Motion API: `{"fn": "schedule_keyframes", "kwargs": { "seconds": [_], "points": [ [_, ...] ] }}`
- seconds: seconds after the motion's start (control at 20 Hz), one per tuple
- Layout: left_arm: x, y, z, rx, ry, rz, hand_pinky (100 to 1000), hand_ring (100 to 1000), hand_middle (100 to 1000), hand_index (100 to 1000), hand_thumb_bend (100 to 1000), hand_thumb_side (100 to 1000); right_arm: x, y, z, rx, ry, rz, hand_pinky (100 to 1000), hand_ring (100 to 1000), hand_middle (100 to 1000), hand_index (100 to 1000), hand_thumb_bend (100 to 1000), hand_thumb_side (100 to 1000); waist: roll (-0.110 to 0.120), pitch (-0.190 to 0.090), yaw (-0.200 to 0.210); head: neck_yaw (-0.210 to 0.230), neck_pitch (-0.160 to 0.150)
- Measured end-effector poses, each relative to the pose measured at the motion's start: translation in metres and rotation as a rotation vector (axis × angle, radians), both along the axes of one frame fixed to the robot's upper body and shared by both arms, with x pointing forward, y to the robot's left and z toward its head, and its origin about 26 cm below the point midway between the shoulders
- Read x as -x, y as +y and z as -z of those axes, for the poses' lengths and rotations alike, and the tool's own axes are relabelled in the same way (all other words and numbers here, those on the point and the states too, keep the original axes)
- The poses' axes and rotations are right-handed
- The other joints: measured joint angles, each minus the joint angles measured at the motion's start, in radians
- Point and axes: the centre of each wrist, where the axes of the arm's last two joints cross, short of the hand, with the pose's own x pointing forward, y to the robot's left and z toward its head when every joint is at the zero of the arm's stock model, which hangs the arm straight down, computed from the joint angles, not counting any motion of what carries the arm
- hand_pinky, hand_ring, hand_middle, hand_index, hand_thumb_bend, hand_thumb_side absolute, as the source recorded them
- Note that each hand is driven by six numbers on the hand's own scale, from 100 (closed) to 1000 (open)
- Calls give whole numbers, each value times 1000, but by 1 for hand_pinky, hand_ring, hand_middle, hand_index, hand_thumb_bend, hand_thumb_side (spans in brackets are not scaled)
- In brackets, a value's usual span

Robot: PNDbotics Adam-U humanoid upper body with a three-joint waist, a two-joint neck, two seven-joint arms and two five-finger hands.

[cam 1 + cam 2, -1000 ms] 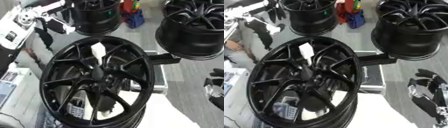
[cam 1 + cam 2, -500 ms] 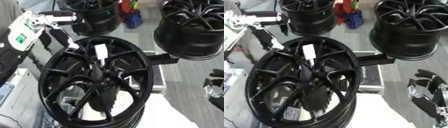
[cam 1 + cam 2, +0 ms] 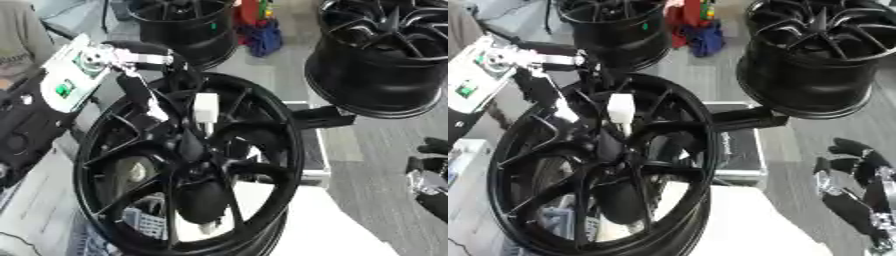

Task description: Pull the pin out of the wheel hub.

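In the left eye view our left hand (image 3: 144, 90) has come down from the upper left corner over the last second and now sits at the upper rim of the wheel hub (image 3: 184, 165), just left of the white pin (image 3: 206, 107) standing between the upper spokes; whether its fingers are spread or closed we cannot tell, so we judge the grasp not yet made. In the right eye view our right hand (image 3: 859, 187) rests idle and open at the lower right. Two other black wheels (image 3: 824, 55) stand behind, a black case (image 3: 741, 150) just beside the hub; spokes crowd the pin.
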Motion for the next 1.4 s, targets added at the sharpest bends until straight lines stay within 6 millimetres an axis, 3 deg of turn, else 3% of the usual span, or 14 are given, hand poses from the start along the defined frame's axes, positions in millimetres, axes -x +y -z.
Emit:
{"fn": "schedule_keyframes", "kwargs": {
  "seconds": [0.75, 1.05, 1.4],
  "points": [
    [0, -21, 12, 22, 1, 41, 680, 614, 696, 811, 580, 235, -1, 0, 0, 1, -2, -5, 727, 602, 659, 769, 180, 100, 1, 3, -11, 7, 0],
    [0, -28, 17, 29, 5, 52, 644, 558, 621, 750, 488, 186, -1, 0, 1, 2, 1, -7, 727, 602, 659, 770, 181, 100, 1, 3, -15, 8, 0],
    [0, -28, 17, 45, -6, 42, 640, 553, 614, 743, 456, 170, -1, 0, 1, 2, 1, -7, 727, 602, 659, 770, 181, 100, 2, 3, -16, 8, 0]
  ]
}}
